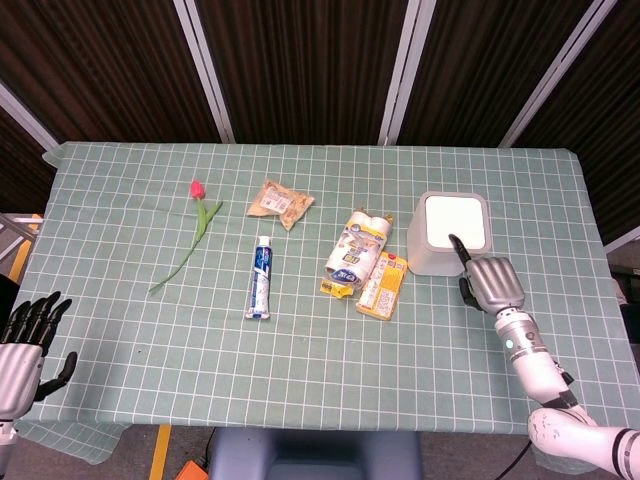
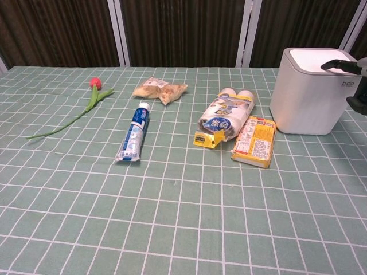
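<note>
White bin's [image 1: 446, 232] lid lies under the right hand's [image 1: 490, 284] outstretched finger [image 1: 457, 246]

A red flower [image 1: 196, 189] lies at the left, a toothpaste tube [image 1: 260, 278] near it, and what seems a snack bag [image 1: 280, 202], rolls pack [image 1: 355, 252] and yellow box [image 1: 383, 285].

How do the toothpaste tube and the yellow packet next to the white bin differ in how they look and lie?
The toothpaste tube is long, slim, blue and white; the yellow packet is shorter, broader and flat. The tube lies alone with bare cloth around it; the packet lies close beside the roll pack, just left of the white bin. Both lie flat on the checked table, pointing roughly away from the robot.
</note>
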`<state>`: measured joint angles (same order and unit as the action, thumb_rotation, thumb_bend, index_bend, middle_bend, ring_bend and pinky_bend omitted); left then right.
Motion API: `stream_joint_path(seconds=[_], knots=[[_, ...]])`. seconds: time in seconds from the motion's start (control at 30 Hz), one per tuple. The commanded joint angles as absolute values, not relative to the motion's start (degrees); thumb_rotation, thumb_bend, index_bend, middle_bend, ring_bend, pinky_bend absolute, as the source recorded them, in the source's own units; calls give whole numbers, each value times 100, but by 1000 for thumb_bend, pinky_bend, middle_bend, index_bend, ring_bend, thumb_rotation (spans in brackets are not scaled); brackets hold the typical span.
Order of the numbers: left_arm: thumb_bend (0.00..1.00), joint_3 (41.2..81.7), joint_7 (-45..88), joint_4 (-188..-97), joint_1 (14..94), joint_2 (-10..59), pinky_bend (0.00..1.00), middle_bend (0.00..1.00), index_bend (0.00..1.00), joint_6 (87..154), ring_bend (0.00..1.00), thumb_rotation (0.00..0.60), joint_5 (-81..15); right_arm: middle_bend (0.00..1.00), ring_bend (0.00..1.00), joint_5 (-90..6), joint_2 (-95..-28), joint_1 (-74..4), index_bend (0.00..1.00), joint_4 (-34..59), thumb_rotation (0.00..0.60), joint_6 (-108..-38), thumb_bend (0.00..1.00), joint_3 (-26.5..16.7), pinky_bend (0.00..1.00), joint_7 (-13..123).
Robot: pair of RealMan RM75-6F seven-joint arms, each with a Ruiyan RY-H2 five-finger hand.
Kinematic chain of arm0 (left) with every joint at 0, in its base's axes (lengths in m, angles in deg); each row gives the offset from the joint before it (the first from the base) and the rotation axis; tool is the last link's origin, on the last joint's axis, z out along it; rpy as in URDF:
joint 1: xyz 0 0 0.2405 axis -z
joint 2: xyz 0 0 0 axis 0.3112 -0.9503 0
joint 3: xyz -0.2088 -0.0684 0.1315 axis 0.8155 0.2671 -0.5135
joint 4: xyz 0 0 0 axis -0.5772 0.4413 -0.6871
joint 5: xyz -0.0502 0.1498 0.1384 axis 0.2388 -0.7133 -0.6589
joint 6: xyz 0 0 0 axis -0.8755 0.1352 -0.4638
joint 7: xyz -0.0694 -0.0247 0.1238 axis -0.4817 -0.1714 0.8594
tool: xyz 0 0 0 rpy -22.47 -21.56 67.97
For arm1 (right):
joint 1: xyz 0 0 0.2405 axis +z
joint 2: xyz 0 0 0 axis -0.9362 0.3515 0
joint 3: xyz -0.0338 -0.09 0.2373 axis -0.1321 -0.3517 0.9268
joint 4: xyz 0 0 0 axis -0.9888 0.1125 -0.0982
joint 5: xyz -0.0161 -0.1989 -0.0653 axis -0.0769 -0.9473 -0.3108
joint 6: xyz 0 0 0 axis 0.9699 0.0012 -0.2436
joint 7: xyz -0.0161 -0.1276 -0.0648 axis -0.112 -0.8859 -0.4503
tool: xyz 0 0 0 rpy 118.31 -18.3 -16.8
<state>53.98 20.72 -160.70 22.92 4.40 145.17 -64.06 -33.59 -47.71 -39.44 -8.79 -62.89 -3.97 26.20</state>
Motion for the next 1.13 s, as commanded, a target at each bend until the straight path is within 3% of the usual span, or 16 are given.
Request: stream_joint_path(seconds=[0.03,0.2,0.27,0.33,0.4,0.53,0.63,0.7,0.77,0.9,1.13], knots=[[470,5395,2081,-16071,2296,443,7,0,0,14508,0,600,-6410,1000,1000,-3275,-4769,-3888,0,-867,600,-6298,691,-488,1000,2558],[470,5397,2099,-16068,2299,454,6,0,0,14507,0,600,-6413,1000,1000,-3842,-4734,-4108,0,-1021,600,-6914,691,-411,1000,3116],[471,5401,2105,-16073,2296,453,6,0,0,14520,0,600,-6418,965,932,-4361,-4753,-4297,0,-1023,600,-7377,688,-394,929,3517],[471,5401,2104,-16073,2289,454,6,0,0,14534,0,600,-6420,814,779,-4974,-4802,-4533,0,-956,600,-7972,673,-414,806,3991],[470,5400,2102,-16071,2288,454,6,0,0,14533,0,600,-6420,584,591,-5469,-4823,-4748,0,-874,600,-8471,631,-499,691,4312],[469,5402,2101,-16061,2289,464,6,0,0,14564,0,600,-6457,352,355,-6126,-4710,-5110,0,-887,600,-9063,533,-832,515,4335],[470,5410,2084,-16044,2285,477,7,0,0,14606,0,600,-6486,152,137,-6463,-4575,-5426,0,-934,600,-9295,442,-1216,307,4239],[470,5412,2084,-16030,2285,492,7,0,0,14628,0,600,-6509,17,11,-6573,-4479,-5637,0,-909,600,-9304,392,-1507,84,4268],[469,5402,2091,-16025,2287,499,6,0,0,14627,0,600,-6529,0,0,-6634,-4497,-5812,0,-752,600,-9358,373,-1680,1,4476],[470,5382,2082,-16001,2295,516,7,0,0,14649,0,600,-6604,0,0,-6786,-4502,-5932,0,-513,600,-9268,359,-1880,0,4617],[470,5378,2065,-16003,2274,512,7,0,0,14705,0,600,-6630,0,0,-6830,-4508,-6058,0,-573,600,-9363,358,-1826,0,4549]])
